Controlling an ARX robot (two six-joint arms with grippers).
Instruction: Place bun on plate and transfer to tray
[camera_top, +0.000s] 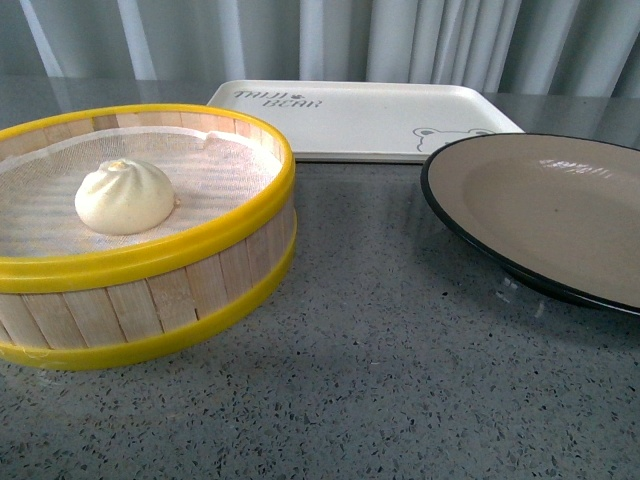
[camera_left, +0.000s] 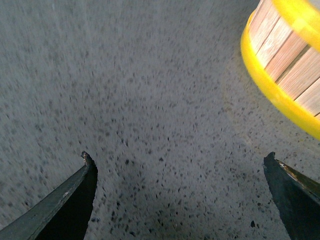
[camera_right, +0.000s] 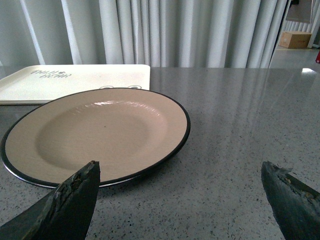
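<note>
The cream-white pleated bun sits on white cloth inside a yellow-rimmed wooden steamer basket at the left. The beige plate with a black rim stands at the right and is empty; it also shows in the right wrist view. The cream-white tray with the bear drawing lies behind them, empty, and shows in the right wrist view too. Neither gripper shows in the front view. My left gripper is open over bare counter beside the basket. My right gripper is open, empty, just beside the plate's rim.
The grey speckled counter stretches in front of the basket and plate. Grey-white curtains hang behind the counter. A cardboard box stands on the floor far off in the right wrist view.
</note>
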